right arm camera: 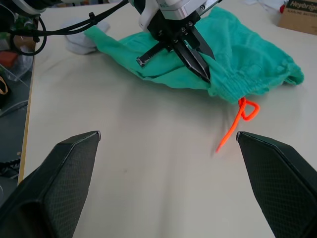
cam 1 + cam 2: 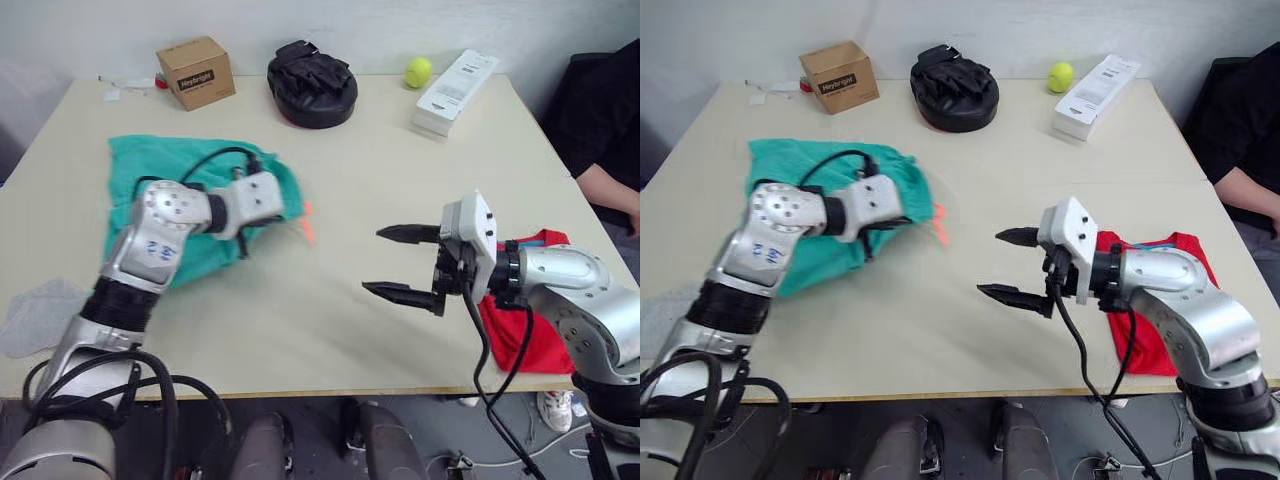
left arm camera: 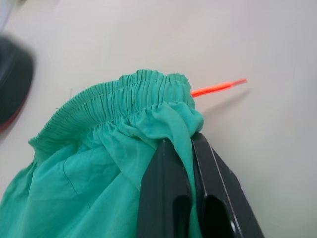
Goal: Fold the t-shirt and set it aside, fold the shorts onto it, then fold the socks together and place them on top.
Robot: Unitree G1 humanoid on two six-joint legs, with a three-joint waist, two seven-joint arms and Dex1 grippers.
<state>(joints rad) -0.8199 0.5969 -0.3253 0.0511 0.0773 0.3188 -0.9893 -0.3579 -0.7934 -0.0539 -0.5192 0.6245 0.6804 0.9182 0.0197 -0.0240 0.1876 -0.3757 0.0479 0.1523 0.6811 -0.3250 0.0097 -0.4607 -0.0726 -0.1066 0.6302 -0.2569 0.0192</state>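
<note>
Left gripper point(image 1: 200, 67) is pinched tight on the waistband of the shorts point(image 2: 150, 165) at table's left, right gripper point(image 2: 405, 263) gapes wide and empty beside the t-shirt point(image 2: 1160, 340), so we're on the shorts fold, needing a carry across.

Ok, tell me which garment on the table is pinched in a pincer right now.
The teal-green shorts: the left pincer is shut on the fabric at the waistband. The red t-shirt lies under the right arm, whose pincer is open.
</note>
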